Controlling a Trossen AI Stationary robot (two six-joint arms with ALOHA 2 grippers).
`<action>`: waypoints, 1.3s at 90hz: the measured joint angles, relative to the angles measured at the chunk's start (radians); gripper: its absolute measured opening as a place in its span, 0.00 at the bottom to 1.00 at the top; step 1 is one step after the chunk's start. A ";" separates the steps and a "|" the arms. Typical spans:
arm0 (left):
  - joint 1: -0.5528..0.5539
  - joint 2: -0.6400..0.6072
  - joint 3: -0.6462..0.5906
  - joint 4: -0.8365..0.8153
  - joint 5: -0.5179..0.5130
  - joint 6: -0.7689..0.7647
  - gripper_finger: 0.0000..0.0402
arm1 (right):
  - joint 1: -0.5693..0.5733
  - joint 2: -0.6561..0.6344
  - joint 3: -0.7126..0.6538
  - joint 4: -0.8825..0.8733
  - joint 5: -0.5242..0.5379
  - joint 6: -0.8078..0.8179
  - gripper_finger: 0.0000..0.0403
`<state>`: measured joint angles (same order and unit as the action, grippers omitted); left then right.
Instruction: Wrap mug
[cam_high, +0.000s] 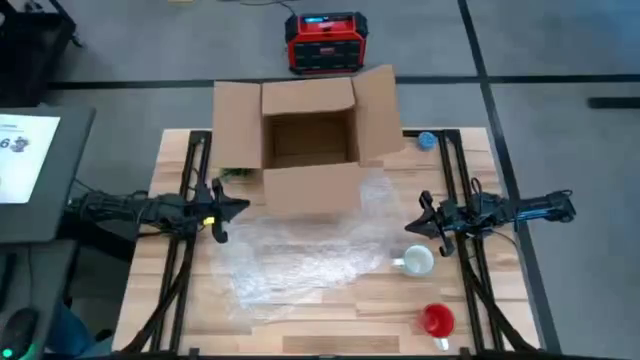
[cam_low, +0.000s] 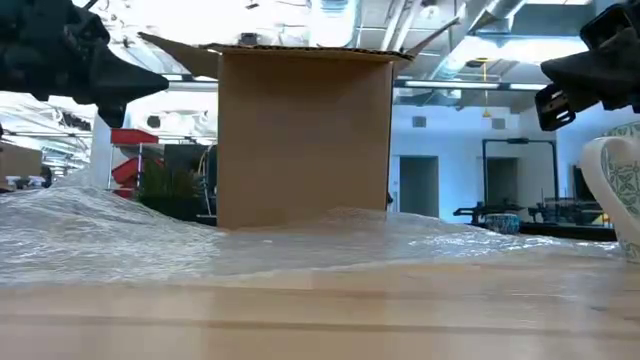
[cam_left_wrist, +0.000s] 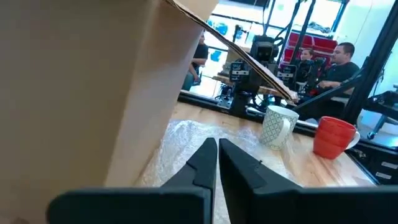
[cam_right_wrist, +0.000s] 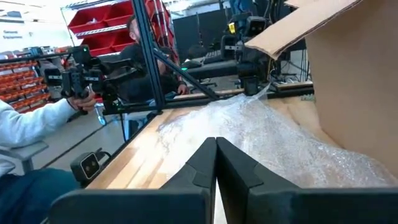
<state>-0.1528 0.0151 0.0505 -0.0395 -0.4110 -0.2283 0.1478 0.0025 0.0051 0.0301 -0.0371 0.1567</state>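
Bubble wrap (cam_high: 300, 250) spread flat mid-table, ready as wrapping bed. White mug (cam_high: 415, 261) just off its right edge, unwrapped (red mug (cam_high: 436, 320) nearer, spare). Left gripper (cam_high: 228, 209) and right gripper (cam_high: 418, 224) flank sheet, both pinched together, empty. Box (cam_high: 310, 140) open behind, likely for packing.

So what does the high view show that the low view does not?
Only the high view shows the red mug, the red device on the floor and the box's open top. Only the low view shows the room behind the table. Both show the cardboard box, the bubble wrap, the white mug, and the left claw and right claw above the table.
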 joint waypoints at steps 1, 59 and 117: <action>0.000 0.000 0.000 0.000 0.000 -0.001 0.00 | 0.000 0.000 0.000 0.000 0.003 0.000 0.00; 0.000 0.000 0.000 0.000 0.000 0.000 0.00 | 0.000 0.000 -0.001 -0.006 0.023 0.000 0.00; -0.006 0.008 0.046 -0.038 0.097 -0.019 0.00 | 0.007 0.006 0.050 -0.055 0.008 0.113 0.03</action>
<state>-0.1584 0.0229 0.0964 -0.0773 -0.3137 -0.2472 0.1552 0.0081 0.0551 -0.0249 -0.0293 0.2695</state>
